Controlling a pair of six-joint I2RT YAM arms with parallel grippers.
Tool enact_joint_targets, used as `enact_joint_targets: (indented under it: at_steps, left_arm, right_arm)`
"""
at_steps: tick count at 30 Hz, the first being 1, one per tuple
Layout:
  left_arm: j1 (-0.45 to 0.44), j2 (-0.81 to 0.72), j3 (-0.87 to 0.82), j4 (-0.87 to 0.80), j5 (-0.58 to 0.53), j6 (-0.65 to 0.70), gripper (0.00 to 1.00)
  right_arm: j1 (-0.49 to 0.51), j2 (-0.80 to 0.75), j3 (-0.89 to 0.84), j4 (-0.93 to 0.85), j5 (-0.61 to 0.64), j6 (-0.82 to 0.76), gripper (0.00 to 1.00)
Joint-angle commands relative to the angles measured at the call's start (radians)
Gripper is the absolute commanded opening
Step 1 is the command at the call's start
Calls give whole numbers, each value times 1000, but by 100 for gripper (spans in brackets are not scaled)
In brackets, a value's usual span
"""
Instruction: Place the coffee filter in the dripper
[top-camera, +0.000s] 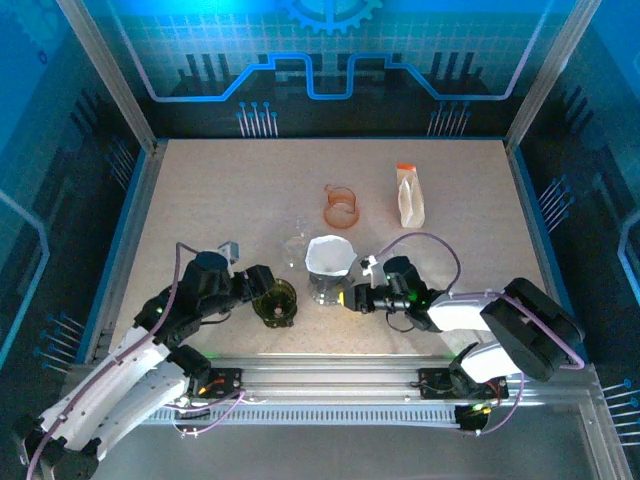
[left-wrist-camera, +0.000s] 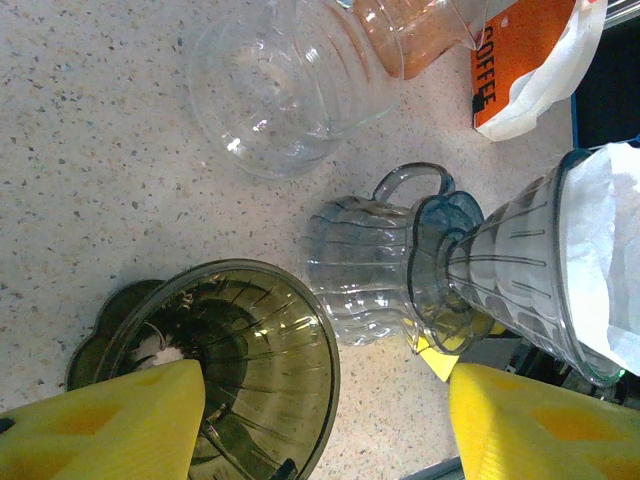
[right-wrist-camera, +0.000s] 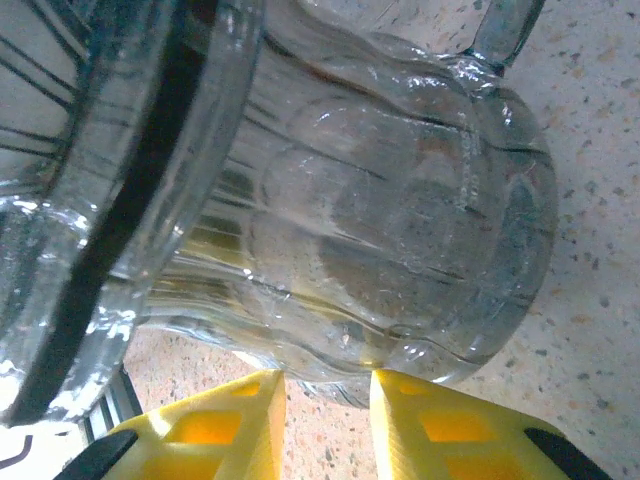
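Coffee filter (top-camera: 328, 255) already sits in the clear dripper (left-wrist-camera: 520, 260), stacked on the glass server (right-wrist-camera: 400, 200) - but the job isn't done yet, the right gripper still has work at the server. Right gripper (right-wrist-camera: 327, 385) is low against the server's belly, fingers nearly together with a thin gap; can't tell if it's pinching anything. Left gripper (left-wrist-camera: 325, 385) is spread and empty, one finger over the olive dripper (top-camera: 273, 302). Next move should be closing the right gripper at the server, carefully - the stack is tall and tippy. Tight on the left, open table (top-camera: 200, 200) toward the right edge.
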Motion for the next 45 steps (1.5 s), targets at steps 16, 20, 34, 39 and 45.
enact_joint_targets:
  at_steps: [16, 20, 34, 39, 45]
  left_arm:
    - [13, -38, 19, -45, 4, 11, 67]
    - [14, -49, 22, -56, 0, 13, 66]
    - [20, -102, 34, -114, -39, 13, 66]
    - [22, -118, 42, -134, -49, 13, 65]
    - [23, -130, 49, -151, -54, 11, 65]
  right_arm:
    - [53, 177, 176, 7, 32, -19, 27]
    - [53, 229, 216, 19, 23, -18, 27]
    - [73, 412, 386, 33, -12, -11, 26]
    - [77, 470, 451, 19, -27, -15, 26]
    - [88, 545, 541, 7, -45, -12, 26]
